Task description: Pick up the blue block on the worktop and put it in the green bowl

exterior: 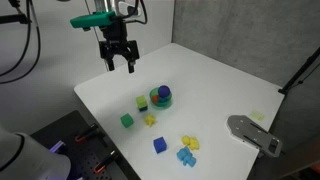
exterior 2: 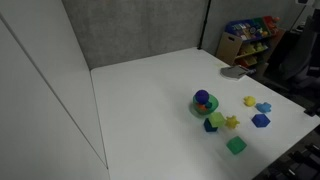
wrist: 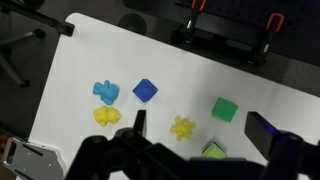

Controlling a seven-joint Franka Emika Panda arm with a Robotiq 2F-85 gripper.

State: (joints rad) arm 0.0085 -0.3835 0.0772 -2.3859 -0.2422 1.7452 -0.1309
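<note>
gripper (wrist: pixel 205 130) spread wide, two blue blocks (wrist: pixel 146 90), one green bowl (exterior 2: pixel 199 109)

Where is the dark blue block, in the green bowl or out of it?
Out. The blue block lies on the white table, apart from the green bowl; the open gripper holds nothing.

White worktop, toys bunched low in your frame.
Your white table (exterior: pixel 210 80) carries the green bowl (exterior: pixel 161 98) at mid-frame. Just below and left of it sit a green cube (exterior: pixel 127 120) and a yellow star (exterior: pixel 150 120). Lower down is the blue block (exterior: pixel 159 145), with a yellow piece (exterior: pixel 190 143) and a cyan piece (exterior: pixel 186 156) to its right. A grey object (exterior: pixel 253 133) lies at the right edge.
</note>
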